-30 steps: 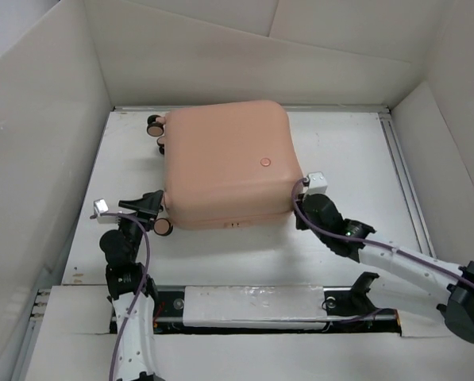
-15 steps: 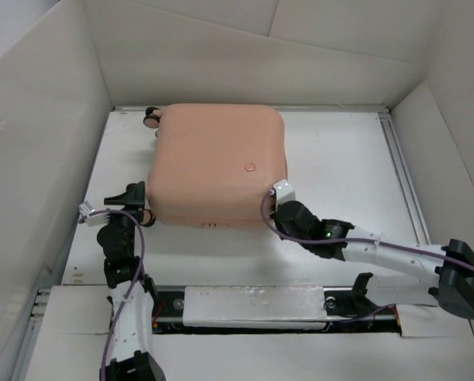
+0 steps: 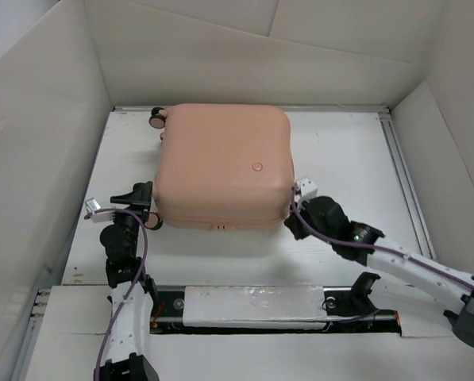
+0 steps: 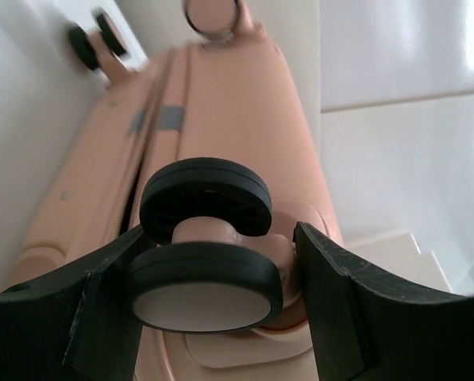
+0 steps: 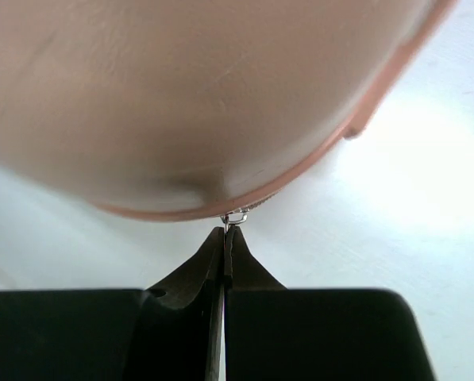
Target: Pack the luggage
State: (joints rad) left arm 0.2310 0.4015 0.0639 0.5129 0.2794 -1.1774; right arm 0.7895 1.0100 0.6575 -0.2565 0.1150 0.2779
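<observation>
**Right end effector** (image 5: 225,234): mine, clenched. The two black tapered fingers are pressed together, pinching the small metal zipper pull (image 5: 235,217) at the near right corner of the luggage (image 3: 221,167).

**Left end effector** (image 4: 217,238): mine, with its jaws standing apart astride a caster wheel (image 4: 205,294) at the near left corner. The pads sit against either side of it, which I read as a steadying grasp.

**Step in hand, as I judge it:** zipping up. The shell is already folded shut and I can see none of its contents. My right side works the zipper and my left anchors the case.

**Next move calls for:** drawing the pull along the seam (image 5: 316,159) around the rounded corner. The tug should stay in line with the track so the thin tab does not slip out of my fingertips. My left side resists the drag so the case does not swivel. I cannot tell how much of the zip is closed already.

**The luggage:** lies flat on the white tabletop (image 3: 340,151), towards the left and the far edge. It is a hard shell in pale peach-pink with a smooth matt skin. The outline is squarish and softly domed, with rounded corners and a small round button on top.

**Caster:** twin black rubbery tyres on a peach hub with a pale disc face. Further wheels (image 3: 155,119) show at the far left corner.

**Surround:** plain cardboard walls (image 3: 181,55).
</observation>
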